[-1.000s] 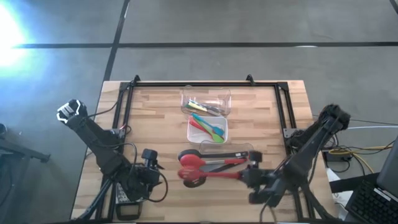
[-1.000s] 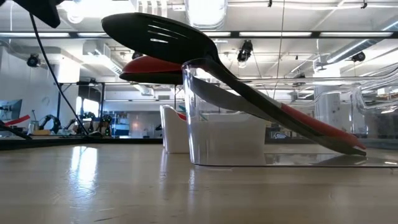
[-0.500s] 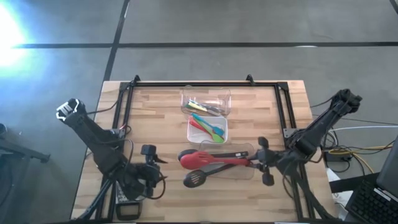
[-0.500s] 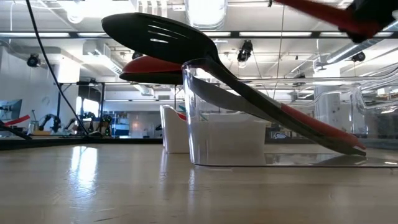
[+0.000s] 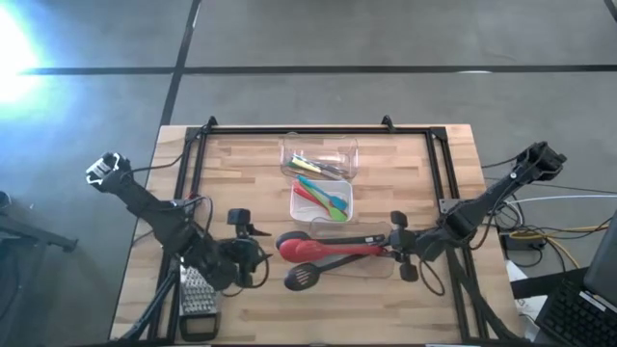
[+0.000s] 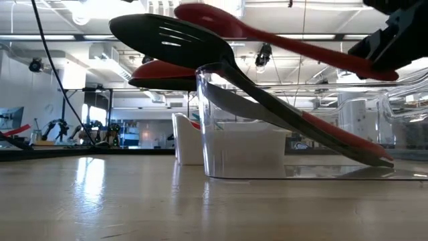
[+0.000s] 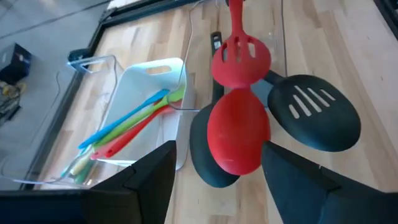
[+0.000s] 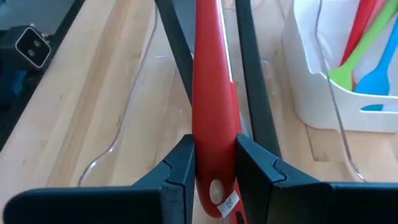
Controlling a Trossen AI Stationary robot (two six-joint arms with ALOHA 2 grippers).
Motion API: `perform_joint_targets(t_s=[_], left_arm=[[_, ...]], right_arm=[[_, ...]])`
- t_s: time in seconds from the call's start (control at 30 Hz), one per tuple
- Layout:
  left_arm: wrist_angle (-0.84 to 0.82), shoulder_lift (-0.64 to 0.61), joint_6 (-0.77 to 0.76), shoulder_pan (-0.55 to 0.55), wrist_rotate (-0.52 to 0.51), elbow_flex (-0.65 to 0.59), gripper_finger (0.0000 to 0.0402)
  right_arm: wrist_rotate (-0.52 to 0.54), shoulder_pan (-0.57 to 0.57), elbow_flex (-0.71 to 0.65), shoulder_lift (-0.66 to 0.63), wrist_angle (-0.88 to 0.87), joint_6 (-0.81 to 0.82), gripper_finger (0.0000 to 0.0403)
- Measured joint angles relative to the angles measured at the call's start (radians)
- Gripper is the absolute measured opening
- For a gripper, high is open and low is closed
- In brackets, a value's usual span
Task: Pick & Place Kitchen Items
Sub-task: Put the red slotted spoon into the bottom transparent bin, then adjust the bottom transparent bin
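Right hand [image 8: 211, 168] grips red spoon [image 8: 210, 93] handle above tub [image 5: 378, 267].

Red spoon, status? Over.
Right gripper shut on red spoon, carried above near tub. Left gripper open, hovering by spoon heads. Black slotted spoon already lying in tub.

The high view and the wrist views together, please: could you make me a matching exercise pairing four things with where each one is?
Things:
1. red spoon
2. black slotted spoon
3. box grater
4. green spatula

Places:
A. in the white tub
B. clamped by the right gripper
C. head overhanging the nearest clear tub
D. on the table beside the left gripper

Pairs: 1-B, 2-C, 3-D, 4-A
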Motion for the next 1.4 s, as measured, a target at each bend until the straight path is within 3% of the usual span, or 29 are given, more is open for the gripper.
perform_joint_targets(t_s=[0.23,0.53,0.9,1.17,1.4], left_arm=[[0.002,0.001,0.006,0.033,0.021,0.0,0.0229],[0.003,0.001,0.022,0.035,0.021,0.011,0.0229],[0.003,0.001,0.032,0.035,0.021,0.014,0.0229],[0.002,0.001,0.034,0.035,0.022,0.014,0.0229],[0.002,0.001,0.062,0.035,0.022,0.014,0.0229]], right_arm=[[-0.127,-0.094,-0.042,0.061,0.129,-0.014,0.0075],[-0.255,-0.19,-0.007,0.2,0.132,-0.004,0.0074],[-0.324,-0.236,0.089,0.271,-0.059,0.071,0.0076],[-0.323,-0.236,0.173,0.253,-0.131,0.085,0.0196],[-0.312,-0.232,0.311,0.249,-0.272,0.1,0.0202]])
